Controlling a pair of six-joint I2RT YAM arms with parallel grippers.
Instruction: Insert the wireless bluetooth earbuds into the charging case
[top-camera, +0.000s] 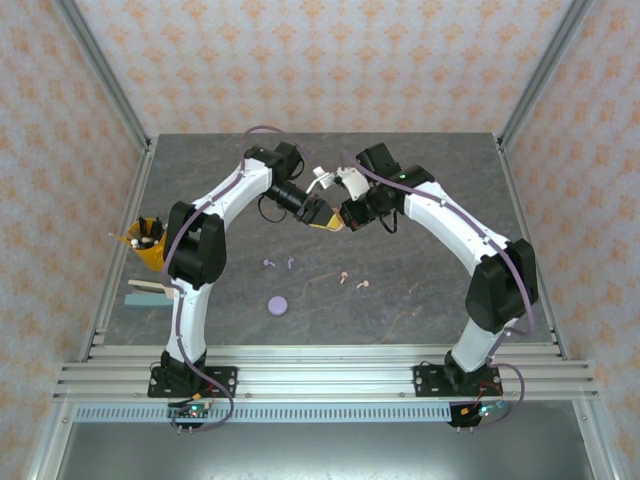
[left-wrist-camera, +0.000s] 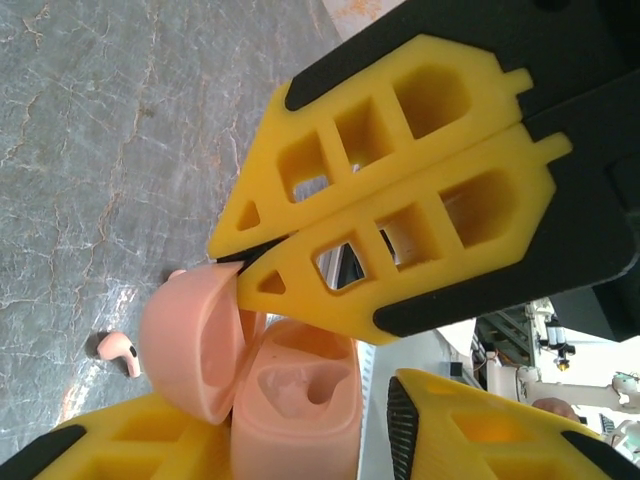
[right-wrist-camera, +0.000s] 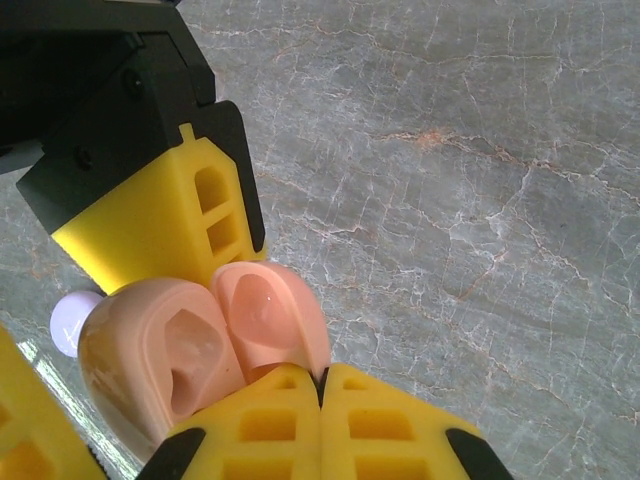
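Above the middle of the tabletop (top-camera: 420, 290), the left tool (top-camera: 318, 213) and right tool (top-camera: 347, 216) meet tip to tip with the pink charging case (left-wrist-camera: 300, 420) raised between them. The left tool is clamped across the case body, one yellow finger (right-wrist-camera: 170, 220) pressed on its side. The right tool's fingers (right-wrist-camera: 270, 430) are closed together, their tips nipping the rim of the lid (left-wrist-camera: 190, 350). The lid is swung wide on its hinge, so both hollows are exposed. In the left wrist view, the moulded pockets of the base face the camera.

Nearer the arm bases, the earbuds lie loose on the stone in a loose row. The left lilac earbud (top-camera: 268, 263) and right lilac earbud (top-camera: 290, 264) are close together. The left pink earbud (top-camera: 344, 276) and right pink earbud (top-camera: 364, 285) are a little to their right. All four are well apart from the held case. From the left wrist, a pink earbud (left-wrist-camera: 120, 352) lies on its side, with its bulb toward the upper left and its stem toward the lower right of that view.

A closed lilac round case (top-camera: 277, 305) rests just nearer than the lilac pair. Well off at the left edge stands an orange cup (top-camera: 148, 243) holding sticks, with a flat teal box (top-camera: 148, 293) beside it. Both arms arch over the earbud area from either side.
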